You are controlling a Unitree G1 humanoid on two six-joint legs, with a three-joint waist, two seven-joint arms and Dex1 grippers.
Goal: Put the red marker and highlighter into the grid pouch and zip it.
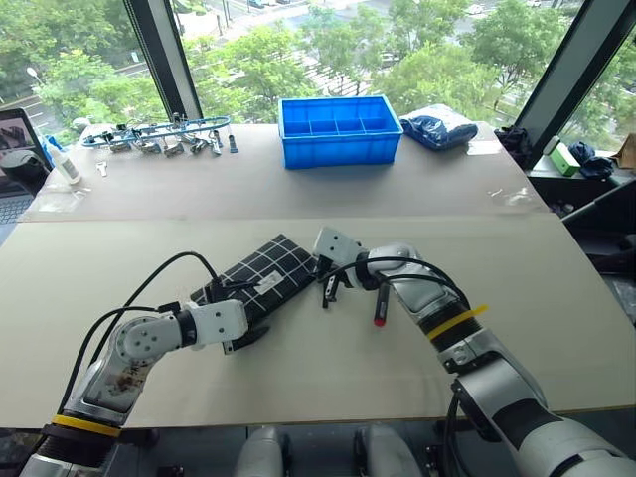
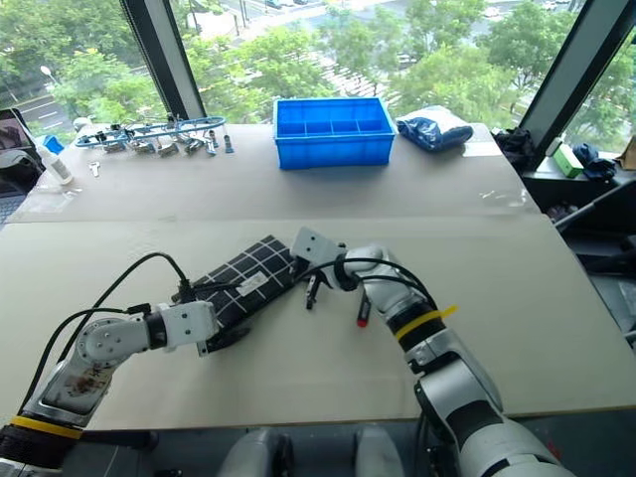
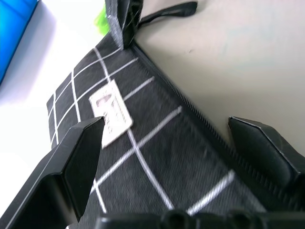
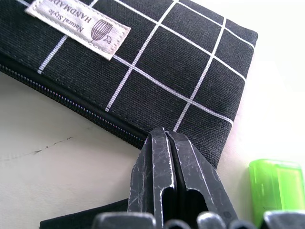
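Observation:
The grid pouch (image 1: 260, 274), black with white lines and a white label (image 4: 78, 27), lies flat and slanted mid-table. My left gripper (image 1: 248, 338) is open, its fingers (image 3: 71, 162) standing either side of the pouch's near end. My right gripper (image 1: 327, 285) is shut, tips on the zipper line at the pouch's far end. The black pull strap (image 3: 171, 9) trails away beside those tips. The red marker (image 1: 380, 310) rests on the table just right of that gripper, partly behind my right wrist. The light green highlighter (image 4: 276, 183) lies close to the pouch's far corner.
A blue divided bin (image 1: 340, 129) stands at the back centre. Metal tools (image 1: 159, 134) are spread at the back left, with a white bottle (image 1: 63, 161) near them. A blue bag (image 1: 440, 129) sits at the back right.

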